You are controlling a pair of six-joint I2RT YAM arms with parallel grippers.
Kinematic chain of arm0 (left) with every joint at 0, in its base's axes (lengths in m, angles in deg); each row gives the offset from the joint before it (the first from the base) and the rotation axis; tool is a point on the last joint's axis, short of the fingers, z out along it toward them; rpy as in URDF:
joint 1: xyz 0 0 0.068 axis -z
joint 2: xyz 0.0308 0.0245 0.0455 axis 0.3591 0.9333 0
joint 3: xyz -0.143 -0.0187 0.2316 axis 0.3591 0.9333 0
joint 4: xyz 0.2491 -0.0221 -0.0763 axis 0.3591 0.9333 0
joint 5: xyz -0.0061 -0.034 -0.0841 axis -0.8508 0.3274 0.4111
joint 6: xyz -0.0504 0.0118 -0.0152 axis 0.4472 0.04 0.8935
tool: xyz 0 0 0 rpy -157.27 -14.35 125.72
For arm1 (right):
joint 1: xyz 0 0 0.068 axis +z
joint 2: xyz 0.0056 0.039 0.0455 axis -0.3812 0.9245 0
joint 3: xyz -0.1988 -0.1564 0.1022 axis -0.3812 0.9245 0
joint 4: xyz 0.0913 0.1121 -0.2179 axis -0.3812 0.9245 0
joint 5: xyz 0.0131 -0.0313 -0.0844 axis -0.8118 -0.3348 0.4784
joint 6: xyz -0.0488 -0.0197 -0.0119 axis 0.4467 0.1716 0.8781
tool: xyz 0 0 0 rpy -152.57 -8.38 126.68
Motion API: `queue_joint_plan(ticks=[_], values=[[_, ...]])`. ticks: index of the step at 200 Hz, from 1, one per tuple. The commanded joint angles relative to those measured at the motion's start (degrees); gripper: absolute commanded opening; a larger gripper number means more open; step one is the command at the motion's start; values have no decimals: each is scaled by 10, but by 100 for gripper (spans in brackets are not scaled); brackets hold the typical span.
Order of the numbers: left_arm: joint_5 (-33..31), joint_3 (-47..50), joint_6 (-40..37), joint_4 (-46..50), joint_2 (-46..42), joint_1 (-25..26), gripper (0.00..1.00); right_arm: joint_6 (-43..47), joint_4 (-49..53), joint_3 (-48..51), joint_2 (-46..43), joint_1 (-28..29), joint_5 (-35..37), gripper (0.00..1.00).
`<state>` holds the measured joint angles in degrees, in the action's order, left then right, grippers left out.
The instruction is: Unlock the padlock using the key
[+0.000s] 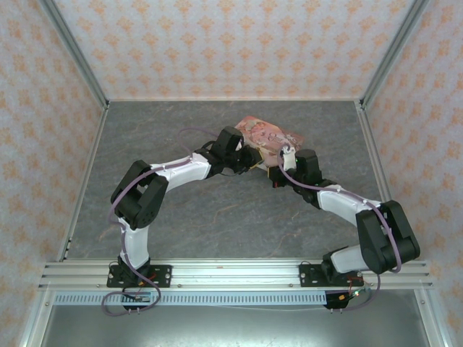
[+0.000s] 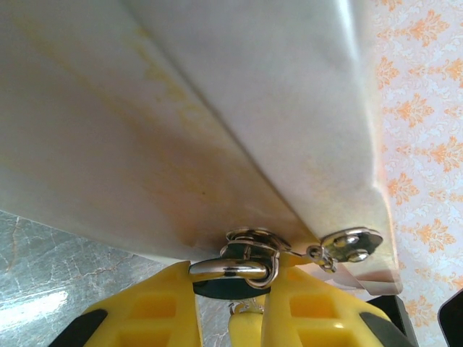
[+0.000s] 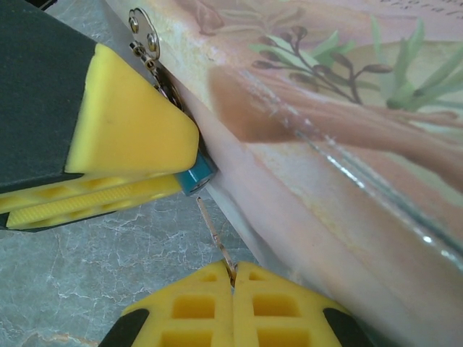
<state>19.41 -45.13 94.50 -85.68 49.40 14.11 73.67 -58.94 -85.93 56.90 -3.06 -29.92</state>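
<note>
Nearest to us, the right jaws are closed completely, with their two yellow fingers (image 3: 189, 309) pressed together on the key (image 3: 217, 238). The key is a thin metal stem. It stands out from the seam between the fingertips and points away from them, a little to the left. Its far end comes up to the padlock (image 3: 197, 178), a small teal body just ahead of the right jaws. We cannot tell if the tip is inside the keyhole or only touches the body.

The padlock is held by the left jaws, which are closed on it with a narrow gap between them. In the left wrist view its dark body sits between the two yellow fingers (image 2: 155, 311), and its silver shackle (image 2: 228, 269) lies across their tips. The shackle is hooked among metal rings, and just to the right of the left jaws a small hasp plate (image 2: 351, 244) with two rivets sits at the corner of the tin (image 2: 217, 108).

Beyond both jaws is the tin, right against the padlock. From the right jaws we see its pink lid with drawn leaves, and from the left jaws a pale plain side. Below the jaws lies the grey marbled surface (image 3: 87, 275), and far behind the tin stands the patterned wall (image 2: 427, 144).
</note>
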Motion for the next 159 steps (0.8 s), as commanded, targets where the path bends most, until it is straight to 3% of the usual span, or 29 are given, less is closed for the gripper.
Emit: queue_joint_plan(ticks=[1,159], values=[[16,-17,3,-21,-35,11,19,13,4,-17,10,2,19,0],[5,-13,-2,-12,-40,14,20,15,1,-22,15,13,53,0]])
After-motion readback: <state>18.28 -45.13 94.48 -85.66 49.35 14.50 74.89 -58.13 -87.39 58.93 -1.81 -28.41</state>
